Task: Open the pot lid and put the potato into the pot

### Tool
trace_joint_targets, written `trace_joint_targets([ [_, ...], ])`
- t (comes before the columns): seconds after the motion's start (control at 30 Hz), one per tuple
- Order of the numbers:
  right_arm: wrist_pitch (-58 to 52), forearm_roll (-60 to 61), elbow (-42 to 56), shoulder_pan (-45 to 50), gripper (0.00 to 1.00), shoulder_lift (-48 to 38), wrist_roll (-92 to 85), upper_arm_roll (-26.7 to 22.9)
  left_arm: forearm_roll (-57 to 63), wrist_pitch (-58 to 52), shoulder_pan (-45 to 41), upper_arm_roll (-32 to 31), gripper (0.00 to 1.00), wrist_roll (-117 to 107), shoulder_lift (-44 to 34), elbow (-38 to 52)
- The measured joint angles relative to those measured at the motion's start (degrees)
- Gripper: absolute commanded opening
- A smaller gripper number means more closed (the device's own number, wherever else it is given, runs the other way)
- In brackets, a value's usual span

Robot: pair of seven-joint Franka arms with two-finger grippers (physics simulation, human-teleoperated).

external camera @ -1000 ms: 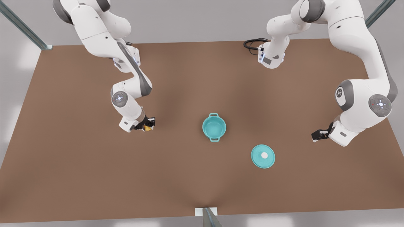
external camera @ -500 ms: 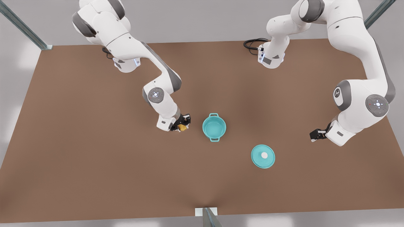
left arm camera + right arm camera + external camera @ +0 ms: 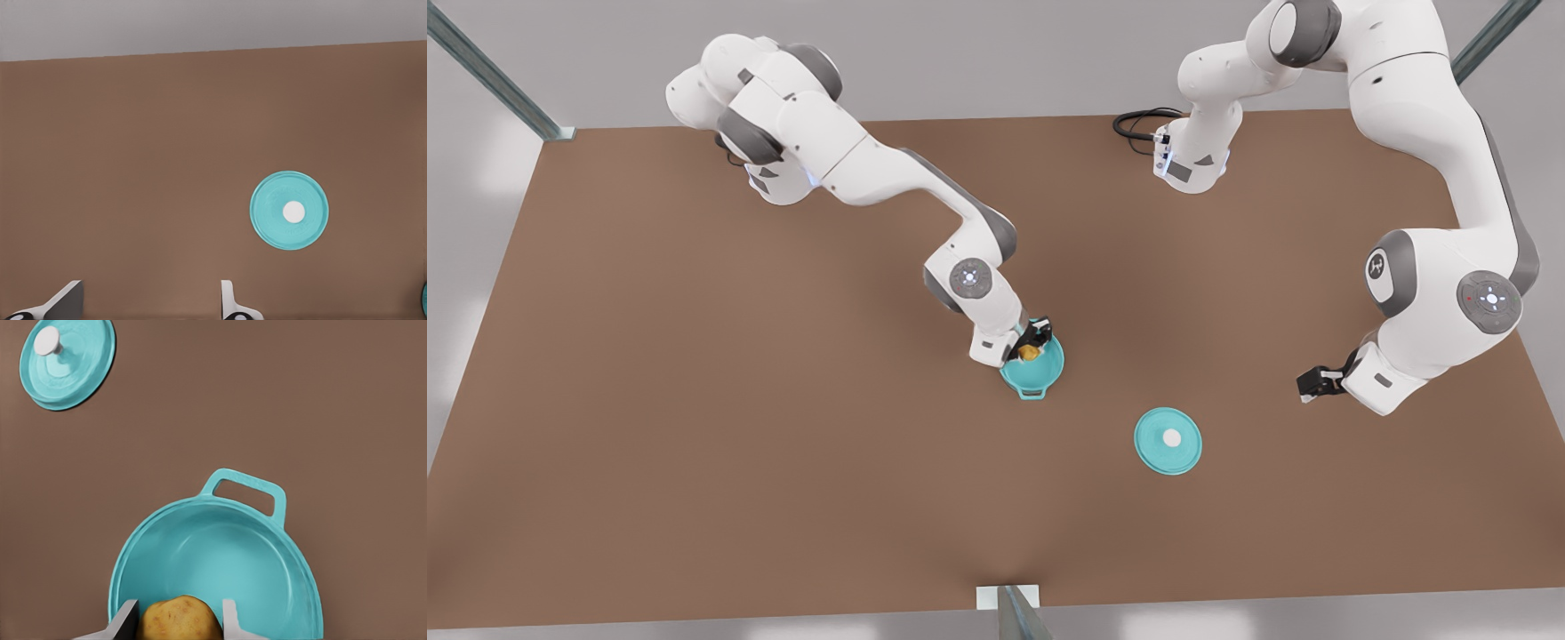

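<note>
The potato (image 3: 179, 619), a knobbly yellow-brown lump with a dull, speckled skin, sits pinched between the two pale fingers (image 3: 127, 619) of the right gripper (image 3: 1030, 345), and that gripper hangs over the far part of the pot (image 3: 1040, 366), on the front view's left side of it. The pot is open: a smooth, glossy teal bowl with a rounded inside and a squared loop handle (image 3: 248, 495) sticking out from its rim; in the front view this handle (image 3: 1033, 393) shows on the side toward the camera. The pot stands about mid-table on the flat, matte brown table (image 3: 694, 444). The pot lid (image 3: 1168, 440) lies flat on the table, well apart from the pot, toward the front view's right and nearer the camera, a round teal disc with a small white knob (image 3: 1172, 437) at its centre. Farther to the front view's right, the left gripper (image 3: 1312, 384) waits above bare table, clear of the lid; in its wrist view its pale fingers (image 3: 230, 303) stand spread apart with nothing between them. A black cable (image 3: 1138, 122) loops on the table's far edge
</note>
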Motion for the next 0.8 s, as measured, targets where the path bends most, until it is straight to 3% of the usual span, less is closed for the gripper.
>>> trace_joint_targets([
  [0.03, 0.1, -0.2, 0.8, 0.2, 0.89, 0.5, 0.6, -0.2, 0.0, 0.0, 0.0, 0.0, 1.0, 0.0, 0.0, 0.0],
  [0.07, 0.1, -0.3, 1.1, 0.3, 0.99, 0.7, 1.2, -0.4, 0.0, 0.0, 0.0, 0.0, 1.0, 0.1, 0.0, 0.0],
  [0.17, 0.2, -0.4, 1.5, 0.2, 1.0, 0.6, 2.7, -0.7, 0.1, 0.0, 0.0, 0.0, 1.0, 0.2, 0.0, 0.0],
  [0.23, -4.2, -0.7, 0.9, -3.8, 1.0, -5.9, 3.3, -3.9, 0.1, 0.0, 0.0, 0.1, 1.0, 0.2, 0.1, 0.0],
  [0.33, -18.7, -0.8, 0.7, -23.0, 1.0, -17.7, 0.1, -7.9, 0.2, 0.0, 0.0, 0.0, 1.0, 0.3, 0.1, 0.0],
  [0.4, -27.1, -0.9, 0.5, -33.8, 1.0, -20.5, -3.3, -8.8, 0.3, 0.0, 0.0, 0.0, 1.0, 0.3, 0.1, 0.0],
  [0.47, -33.0, -1.0, 0.3, -39.0, 1.0, -21.3, -6.6, -9.1, 0.2, 0.0, 0.0, 0.1, 1.0, 0.4, 0.1, 0.0],
  [0.8, -46.4, -3.2, 0.4, -38.5, 1.0, -23.5, -15.9, -8.5, 0.2, 0.0, 0.0, 0.0, 1.0, 0.5, 0.1, 0.0],
])
